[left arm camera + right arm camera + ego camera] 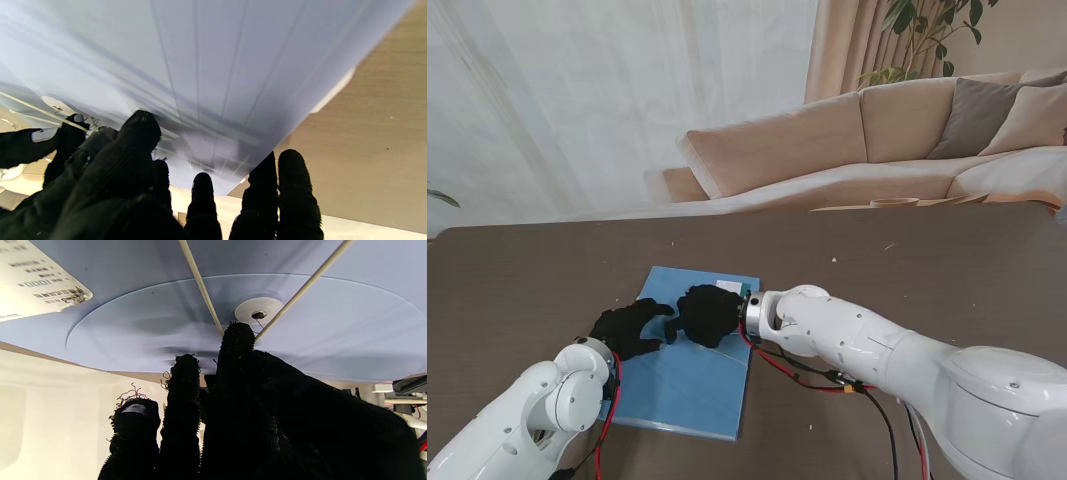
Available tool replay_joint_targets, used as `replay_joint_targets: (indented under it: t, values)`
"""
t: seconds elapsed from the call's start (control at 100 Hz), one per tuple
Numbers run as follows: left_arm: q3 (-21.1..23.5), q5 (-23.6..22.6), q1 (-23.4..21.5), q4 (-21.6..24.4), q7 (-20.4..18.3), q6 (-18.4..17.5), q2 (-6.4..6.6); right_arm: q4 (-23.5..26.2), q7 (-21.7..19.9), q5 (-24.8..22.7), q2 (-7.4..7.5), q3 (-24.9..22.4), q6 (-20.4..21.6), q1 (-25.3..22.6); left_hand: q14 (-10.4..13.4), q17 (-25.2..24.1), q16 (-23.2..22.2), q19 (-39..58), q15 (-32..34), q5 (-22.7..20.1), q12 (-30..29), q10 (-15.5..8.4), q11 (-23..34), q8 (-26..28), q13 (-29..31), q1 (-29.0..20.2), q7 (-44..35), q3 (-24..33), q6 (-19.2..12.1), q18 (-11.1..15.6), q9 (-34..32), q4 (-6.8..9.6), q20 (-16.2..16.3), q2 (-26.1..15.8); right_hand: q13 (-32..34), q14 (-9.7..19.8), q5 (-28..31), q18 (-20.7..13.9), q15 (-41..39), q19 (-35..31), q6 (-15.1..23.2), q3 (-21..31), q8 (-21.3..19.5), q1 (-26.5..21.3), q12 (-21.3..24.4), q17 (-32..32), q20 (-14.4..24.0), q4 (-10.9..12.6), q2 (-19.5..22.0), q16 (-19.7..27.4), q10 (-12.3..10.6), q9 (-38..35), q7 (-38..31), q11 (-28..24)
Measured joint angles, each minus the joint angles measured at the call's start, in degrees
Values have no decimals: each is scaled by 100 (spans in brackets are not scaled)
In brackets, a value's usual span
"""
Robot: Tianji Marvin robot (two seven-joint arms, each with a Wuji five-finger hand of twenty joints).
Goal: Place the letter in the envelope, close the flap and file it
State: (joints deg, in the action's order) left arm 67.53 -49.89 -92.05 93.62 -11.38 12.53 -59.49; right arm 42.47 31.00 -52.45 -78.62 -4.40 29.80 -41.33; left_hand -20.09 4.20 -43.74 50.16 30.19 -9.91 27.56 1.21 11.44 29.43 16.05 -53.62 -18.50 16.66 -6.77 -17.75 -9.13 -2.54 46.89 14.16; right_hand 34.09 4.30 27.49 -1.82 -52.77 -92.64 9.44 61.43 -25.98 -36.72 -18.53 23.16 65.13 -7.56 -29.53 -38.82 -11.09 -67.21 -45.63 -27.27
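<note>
Resting on: my left hand (630,329) and right hand (708,314) lie on the blue envelope (689,385).
Envelope: flat on the brown table (947,270), label (31,276) at its far end.
Left hand: fingers (295,190) spread flat, gripping nothing.
Right hand: fingers (235,350) curled beside the string clasp (258,309); whether it grips the string I cannot tell.

A white label (36,283) stuck on the blue envelope (300,350) carries rows of print, upside down and blurred, with only "1000" legible.
</note>
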Motion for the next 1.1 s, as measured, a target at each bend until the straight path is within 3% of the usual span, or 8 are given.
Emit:
replay_joint_targets:
  t: [0.17, 0.42, 0.74, 1.1]
  values:
    - [-5, 1, 2, 0, 0, 7, 0, 124, -68, -16, 78, -61, 138, -26, 0, 0, 0, 0, 0, 0, 0, 0, 0, 0, 0, 0, 21, 0, 0, 0, 0, 0, 0, 0, 0, 0, 0, -4, 59, 0, 23, 75, -73, 0, 134, -82, -1, 0, -7, 5, 0, 3, 52, 73]
    - [-31, 0, 15, 0, -2, 44, 1, 205, -58, -96, 140, -2, 213, -21, 0, 0, 0, 0, 0, 0, 0, 0, 0, 0, 0, 0, 24, 0, 0, 0, 0, 0, 0, 0, -68, -10, 0, -8, 133, 0, 443, 105, -145, -27, 165, -197, -1, 0, 49, 8, 0, 94, 96, 85]
    - [26, 14, -2, 10, -4, -2, -12, 355, -165, -141, 203, 22, 44, -16, 2, -1, 0, 0, 0, 0, 0, 0, 0, 0, 52, 0, 24, 0, 0, 0, 0, 0, 0, 0, -74, -13, -24, -9, 134, 0, 446, 43, -213, -114, 164, -202, -1, 0, 168, 8, -23, 246, 211, 86]
    - [169, -35, -82, 23, 112, -10, -42, 396, -229, -131, 224, 5, 49, -16, 255, -56, 0, -18, 11, 0, 0, 0, -1, 0, 68, -71, 24, 2, 0, 0, 0, 0, 0, 1, -74, -31, -25, -14, 195, 0, 446, 42, -274, -247, 291, -203, -1, 3, 221, 12, -132, 403, 235, 305]
